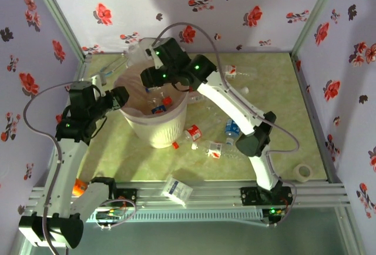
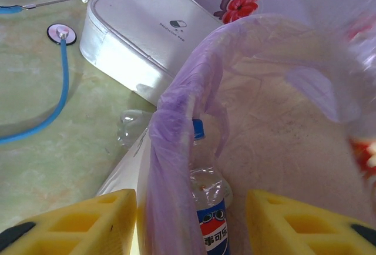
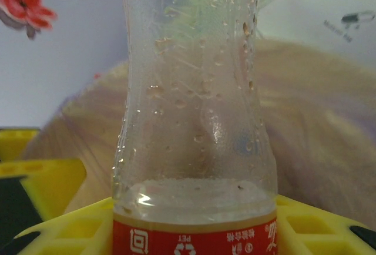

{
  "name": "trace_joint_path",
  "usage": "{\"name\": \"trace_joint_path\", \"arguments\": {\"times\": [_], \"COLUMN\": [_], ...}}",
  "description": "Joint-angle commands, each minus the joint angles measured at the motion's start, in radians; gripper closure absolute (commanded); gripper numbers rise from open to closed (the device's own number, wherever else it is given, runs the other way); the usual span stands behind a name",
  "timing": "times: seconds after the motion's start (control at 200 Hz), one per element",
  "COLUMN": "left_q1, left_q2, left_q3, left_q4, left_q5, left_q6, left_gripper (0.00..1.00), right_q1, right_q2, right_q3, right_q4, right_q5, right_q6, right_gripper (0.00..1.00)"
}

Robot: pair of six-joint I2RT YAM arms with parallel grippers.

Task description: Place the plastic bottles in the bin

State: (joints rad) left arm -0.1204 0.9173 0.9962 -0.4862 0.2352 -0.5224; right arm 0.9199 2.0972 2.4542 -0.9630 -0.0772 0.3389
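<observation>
The bin (image 1: pixel 154 127) is a cream bucket with a pinkish liner (image 2: pixel 176 126), standing left of centre. My left gripper (image 1: pixel 120 97) is open and straddles its left rim. A blue-labelled bottle (image 2: pixel 212 208) stands inside against the wall, clear of both yellow fingers (image 2: pixel 88 220). My right gripper (image 1: pixel 148 80) hangs over the bin's far rim, shut on a clear red-labelled bottle (image 3: pixel 194 149). More bottles lie inside the bin (image 1: pixel 160 105). On the table to its right are a red-capped bottle (image 1: pixel 192 133), another red-labelled bottle (image 1: pixel 214 149) and a blue-labelled bottle (image 1: pixel 231 128).
A white zip case (image 2: pixel 147 37) and a blue stethoscope (image 2: pixel 59 90) lie behind and left of the bin. A clear bottle (image 2: pixel 132 126) rests against the bin's outer wall. A small carton (image 1: pixel 176 189) sits at the front rail, a tape roll (image 1: pixel 303 173) at the right edge.
</observation>
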Motion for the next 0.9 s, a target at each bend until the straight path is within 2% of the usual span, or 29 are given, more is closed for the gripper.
{"name": "trace_joint_path", "arguments": {"times": [0.0, 0.155, 0.31, 0.41, 0.61, 0.8, 0.895], "left_q1": [-0.013, -0.013, -0.014, -0.014, -0.016, -0.019, -0.019], "left_q2": [0.015, 0.022, 0.028, 0.031, 0.027, 0.021, 0.018], "left_q3": [0.022, 0.024, 0.019, 0.021, 0.014, 0.011, 0.012], "left_q4": [-0.003, 0.008, 0.015, 0.011, 0.011, 0.005, 0.004], "left_q5": [-0.011, -0.02, -0.021, -0.021, -0.025, -0.025, -0.027], "left_q6": [-0.001, -0.008, -0.009, -0.007, -0.004, 0.001, 0.003], "left_gripper": [0.48, 0.49, 0.48, 0.49, 0.49, 0.49, 0.49], "right_q1": [0.02, 0.037, 0.037, 0.037, 0.033, 0.031, 0.025], "right_q2": [0.025, -0.004, -0.029, -0.013, -0.022, -0.047, -0.09], "right_q3": [0.026, -0.105, -0.25, -0.256, -0.278, -0.208, -0.201], "right_q4": [-0.084, -0.039, 0.053, 0.044, 0.076, 0.055, 0.072], "right_q5": [0.039, 0.052, 0.046, 0.04, 0.088, 0.103, 0.092], "right_q6": [-0.031, -0.017, 0.004, 0.001, -0.02, -0.056, -0.061], "right_gripper": [0.58, 0.56, 0.4, 0.26, 0.08, 0.01, 0.01]}}
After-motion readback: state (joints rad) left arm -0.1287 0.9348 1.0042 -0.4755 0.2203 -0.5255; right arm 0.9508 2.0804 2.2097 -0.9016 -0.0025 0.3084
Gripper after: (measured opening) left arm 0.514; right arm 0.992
